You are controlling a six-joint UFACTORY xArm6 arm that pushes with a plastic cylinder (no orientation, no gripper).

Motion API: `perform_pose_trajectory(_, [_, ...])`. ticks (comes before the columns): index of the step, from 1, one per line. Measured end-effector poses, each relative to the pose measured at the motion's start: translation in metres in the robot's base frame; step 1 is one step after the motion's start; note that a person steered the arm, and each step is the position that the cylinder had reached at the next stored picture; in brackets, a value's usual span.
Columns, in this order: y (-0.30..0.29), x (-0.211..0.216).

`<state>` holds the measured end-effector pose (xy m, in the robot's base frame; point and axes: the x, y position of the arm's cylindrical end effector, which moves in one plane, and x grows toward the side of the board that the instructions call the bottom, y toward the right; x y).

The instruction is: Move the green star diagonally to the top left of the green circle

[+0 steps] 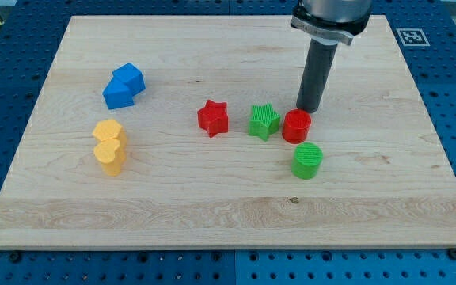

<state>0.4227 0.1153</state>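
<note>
The green star [264, 121] lies near the board's middle, just left of a red circle [296, 126] and nearly touching it. The green circle [307, 161] sits below and right of the star, just under the red circle. My tip [308, 108] rests on the board just above the red circle, up and to the right of the green star and apart from it.
A red star [212, 118] lies left of the green star. A blue block [123, 85] sits at the upper left, a yellow heart-like block [110, 146] below it. The wooden board [228, 214] is ringed by a blue perforated table.
</note>
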Motion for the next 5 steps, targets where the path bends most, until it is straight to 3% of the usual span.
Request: perform_pose_trajectory(5, [-0.058,0.016])
